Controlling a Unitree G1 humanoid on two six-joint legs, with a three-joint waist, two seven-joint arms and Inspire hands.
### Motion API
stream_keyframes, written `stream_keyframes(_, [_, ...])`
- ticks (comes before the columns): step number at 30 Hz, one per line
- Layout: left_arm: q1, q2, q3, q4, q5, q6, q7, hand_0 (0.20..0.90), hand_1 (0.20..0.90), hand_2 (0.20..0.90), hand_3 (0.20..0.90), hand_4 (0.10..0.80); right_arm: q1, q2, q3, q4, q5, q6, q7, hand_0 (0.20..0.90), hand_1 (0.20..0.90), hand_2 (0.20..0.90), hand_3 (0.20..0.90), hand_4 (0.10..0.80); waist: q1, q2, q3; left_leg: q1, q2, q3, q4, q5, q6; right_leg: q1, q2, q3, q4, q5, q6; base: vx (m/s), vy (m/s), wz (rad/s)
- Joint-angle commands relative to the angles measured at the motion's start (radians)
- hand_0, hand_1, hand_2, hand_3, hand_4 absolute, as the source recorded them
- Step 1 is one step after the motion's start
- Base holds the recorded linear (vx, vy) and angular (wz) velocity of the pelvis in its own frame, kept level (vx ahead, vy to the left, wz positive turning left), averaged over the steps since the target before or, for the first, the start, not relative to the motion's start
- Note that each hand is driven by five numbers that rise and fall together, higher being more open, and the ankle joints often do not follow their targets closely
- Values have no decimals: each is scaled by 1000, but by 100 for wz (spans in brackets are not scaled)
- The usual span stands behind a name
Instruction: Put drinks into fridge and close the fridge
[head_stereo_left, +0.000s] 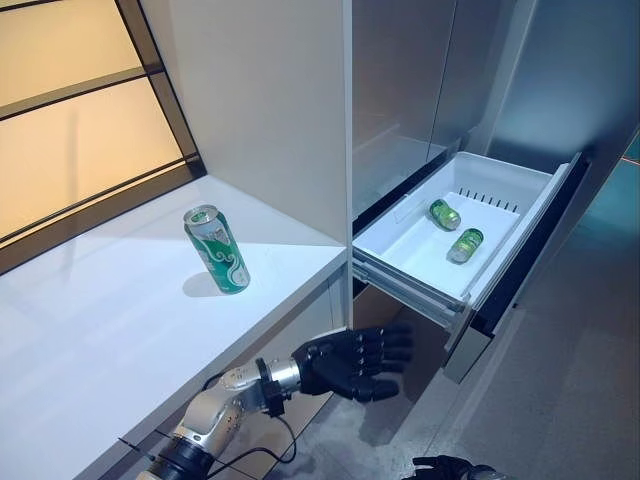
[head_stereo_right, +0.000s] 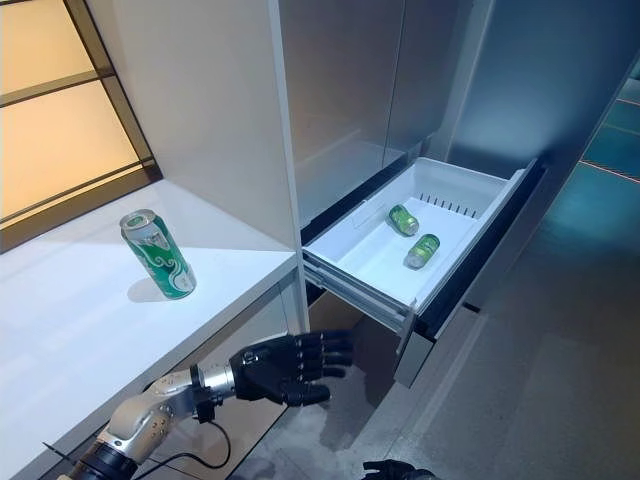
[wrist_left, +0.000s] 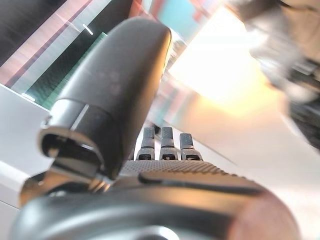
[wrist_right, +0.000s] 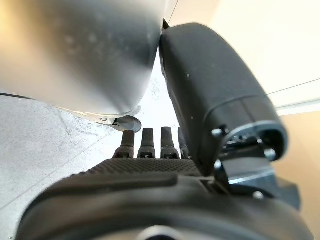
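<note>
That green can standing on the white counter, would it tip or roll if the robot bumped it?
The green can is tall and narrow, so a bump near its top would probably tip it. Its round sides suggest it would then roll on the smooth counter.

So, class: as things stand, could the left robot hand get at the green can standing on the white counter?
Probably yes. The left robot hand is open and empty, near the counter edge, and nothing stands between it and the upright can. It would have to move closer first.
</note>
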Motion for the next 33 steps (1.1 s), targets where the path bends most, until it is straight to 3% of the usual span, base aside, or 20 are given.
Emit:
stream_keyframes(1, [-143, -60, 125, -136, -257, -118, -1, 900, 900, 900, 900, 800, 32, 34, 61, 83, -38, -7, 4, 900, 900, 900, 900, 800, 2, -37, -17, 2, -22, -2, 7, -47, 21, 25, -27, 0, 28, -23, 42, 32, -26, 1])
stream_keyframes(5, [-180, -47, 187, -212, -300, -296, 91, 900, 900, 900, 900, 800, 49, 54, 86, 75, -13, -5, -19, 900, 900, 900, 900, 800, 5, -43, -25, 9, -22, -14, 5, -50, 20, 37, -26, -3, 22, -27, 38, 8, -9, 0])
stream_keyframes(7, [-196, -37, 240, -243, -274, -447, 185, 900, 900, 900, 900, 800, 59, 64, 92, 80, -5, -13, -27, 900, 900, 900, 900, 800, 9, -48, -30, 10, -23, -23, 4, -51, 19, 43, -26, -7, 19, -31, 35, 0, 0, 0])
stream_keyframes(10, [-212, -7, 321, -273, -134, -654, 302, 900, 900, 900, 900, 800, 68, 76, 94, 89, -1, -20, -34, 900, 900, 900, 900, 800, 21, -55, -37, 10, -23, -37, 4, -50, 18, 49, -25, -14, 18, -36, 32, 20, -20, 7])
stream_keyframes(13, [-212, 11, 384, -316, 48, -757, 397, 900, 900, 900, 900, 800, 70, 88, 96, 100, 4, -26, -41, 900, 900, 900, 900, 800, 36, -62, -44, 6, -22, -52, 2, -47, 15, 53, -23, -22, 17, -44, 26, -5, -16, 14])
stream_keyframes(19, [-228, 48, 421, -347, 168, -730, 547, 900, 900, 900, 900, 800, 56, 92, 103, 107, -2, -16, -40, 900, 900, 900, 900, 800, 57, -68, -50, -9, -25, -77, 0, -30, 12, 46, -26, -41, 23, -42, 22, -13, 1, 13])
stream_keyframes(25, [-216, 70, 411, -310, 156, -661, 597, 900, 900, 900, 900, 800, 37, 85, 109, 95, -5, 0, -31, 900, 900, 900, 900, 800, 76, -66, -46, -10, -26, -93, 0, -35, 8, 57, -29, -62, 20, -52, 23, 7, 19, 10])
stream_keyframes(33, [-181, 111, 443, -213, 172, -632, 691, 900, 900, 900, 900, 800, 21, 65, 102, 84, -19, 20, -12, 900, 900, 900, 900, 800, 95, -62, -47, -17, -28, -101, 0, -28, 1, 62, -35, -81, 17, -54, 25, -7, 23, 8])
